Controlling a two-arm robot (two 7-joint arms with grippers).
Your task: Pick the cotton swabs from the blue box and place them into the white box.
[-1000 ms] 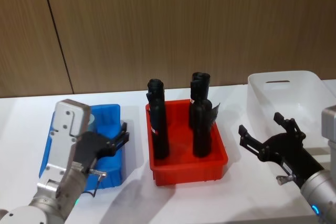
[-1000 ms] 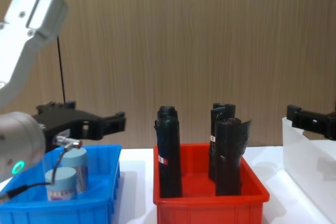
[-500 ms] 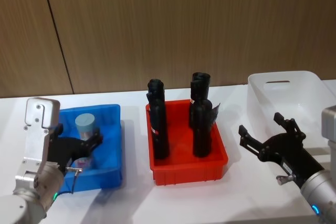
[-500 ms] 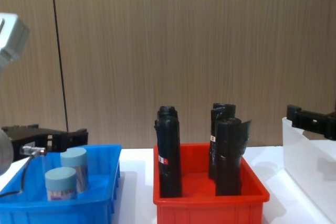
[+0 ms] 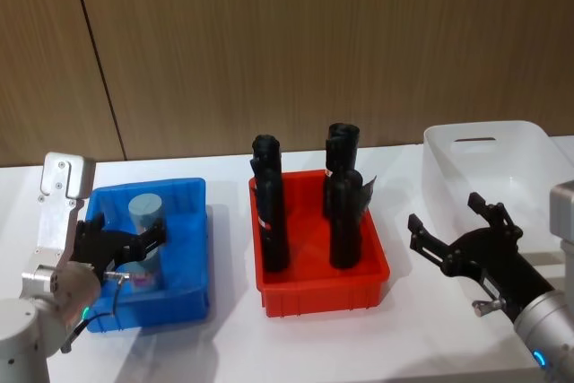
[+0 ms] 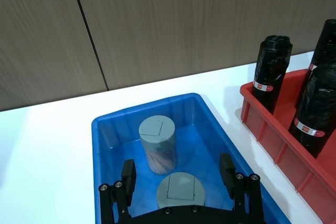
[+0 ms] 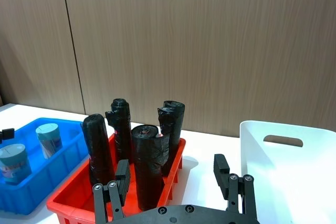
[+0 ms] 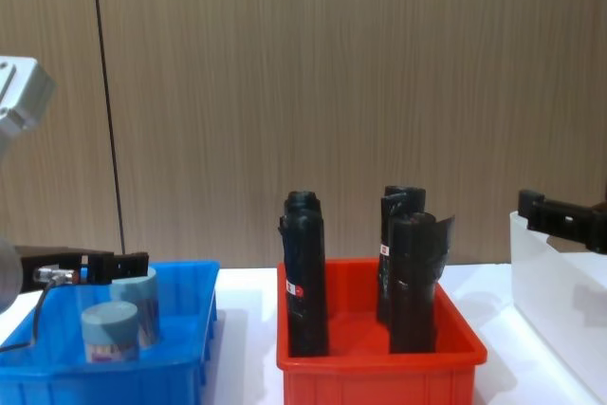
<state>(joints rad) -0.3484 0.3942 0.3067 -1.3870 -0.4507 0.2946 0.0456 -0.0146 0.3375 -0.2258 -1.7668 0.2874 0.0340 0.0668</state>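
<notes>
While both swab jars stood upright inside the blue box (image 5: 193, 187), the left gripper (image 5: 126, 241) hung low over that box with its jaws spread wide and holding nothing. From the left wrist, the near jar (image 6: 181, 193) sat between the two jaws, a gap of blue floor showing on each side of its lid, so the jaws bracketed it without touching it. The far jar (image 6: 157, 144) stood just beyond the fingertips, close to the near jar, with thin sticks visible through its clear wall. In the head view the near jar (image 5: 134, 274) lay partly under the gripper, and the far jar (image 5: 145, 213) stood behind it toward the back wall of the box. From the chest, the black jaws reached in level with the top of the far jar (image 8: 142, 299), and the near jar (image 8: 109, 331) stood in front and slightly lower. Beside the blue box on the white tabletop (image 5: 233, 329) sat a red bin (image 5: 323, 298) holding upright black rolls (image 5: 272, 213). The right gripper (image 5: 448, 217) hovered over the tabletop between the red bin and the white box (image 5: 484, 132), its jaws likewise parted and empty; no jar lay in the white box that I could see.
</notes>
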